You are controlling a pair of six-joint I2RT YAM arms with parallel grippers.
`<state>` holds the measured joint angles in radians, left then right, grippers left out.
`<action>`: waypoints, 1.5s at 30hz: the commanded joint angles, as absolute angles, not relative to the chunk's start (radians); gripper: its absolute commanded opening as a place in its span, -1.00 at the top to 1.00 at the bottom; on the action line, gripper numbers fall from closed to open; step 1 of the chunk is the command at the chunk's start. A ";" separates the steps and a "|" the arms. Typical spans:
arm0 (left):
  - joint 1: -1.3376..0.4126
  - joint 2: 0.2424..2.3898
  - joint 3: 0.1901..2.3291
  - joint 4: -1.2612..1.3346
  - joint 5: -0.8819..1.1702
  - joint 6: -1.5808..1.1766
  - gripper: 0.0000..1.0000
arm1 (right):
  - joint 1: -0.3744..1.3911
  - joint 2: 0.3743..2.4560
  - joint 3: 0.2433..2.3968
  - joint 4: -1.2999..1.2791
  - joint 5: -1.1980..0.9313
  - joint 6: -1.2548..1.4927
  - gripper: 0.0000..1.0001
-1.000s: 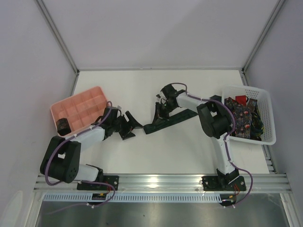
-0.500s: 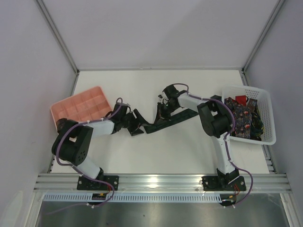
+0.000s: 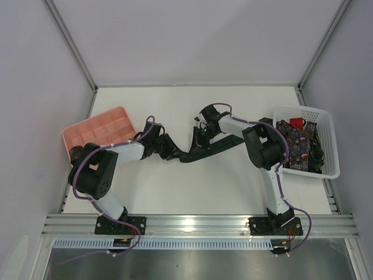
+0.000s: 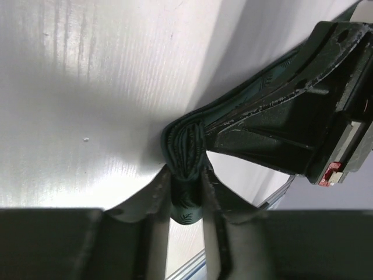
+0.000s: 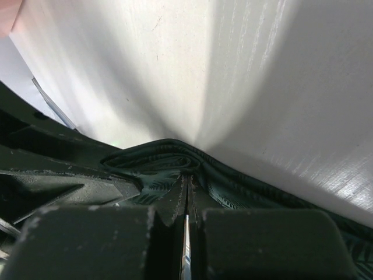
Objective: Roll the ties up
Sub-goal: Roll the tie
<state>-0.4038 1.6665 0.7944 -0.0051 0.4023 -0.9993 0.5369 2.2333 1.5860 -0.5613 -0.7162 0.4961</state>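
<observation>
The left gripper [image 4: 186, 181], a second ago spread wide beside the pink tray [image 3: 99, 129], is now brought to mid-bench and pinched on the folded end of the dark green tie [image 3: 218, 145], so the rolling is judged to be starting. The right gripper [image 3: 201, 136] is kept clenched at that fold. At the bench's left edge, one dark coil [image 3: 73, 153] is glimpsed in the tray. At the right edge, a floral tie [image 3: 297, 149] and a red tie [image 3: 296, 123] are heaped in the white basket [image 3: 324, 115].
</observation>
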 commanded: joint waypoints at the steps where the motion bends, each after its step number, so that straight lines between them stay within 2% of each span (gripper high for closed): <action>1: -0.407 1.658 0.838 -0.043 0.368 -0.945 0.52 | 0.563 2.256 1.611 -0.558 -0.718 0.489 0.99; 6: -0.407 1.623 0.851 -0.151 0.345 -0.888 0.68 | 0.589 2.247 1.623 -0.546 -0.724 0.514 0.98; 15: -0.420 1.568 0.933 -0.314 0.304 -0.822 0.67 | 0.644 2.237 1.621 -0.526 -0.719 0.555 0.99; 25: -0.500 1.681 1.089 -0.408 0.288 -0.816 0.51 | 0.627 2.240 1.620 -0.538 -0.704 0.566 0.99; 27: -0.509 1.703 1.123 -0.426 0.285 -0.815 0.41 | 0.620 2.234 1.614 -0.543 -0.700 0.565 0.99; 40: -0.541 1.815 1.255 -0.526 0.256 -0.793 0.36 | 0.561 2.149 1.522 -0.574 -0.612 0.581 0.99; 45: -0.549 1.833 1.284 -0.552 0.255 -0.798 0.20 | 0.526 2.118 1.480 -0.558 -0.606 0.584 0.99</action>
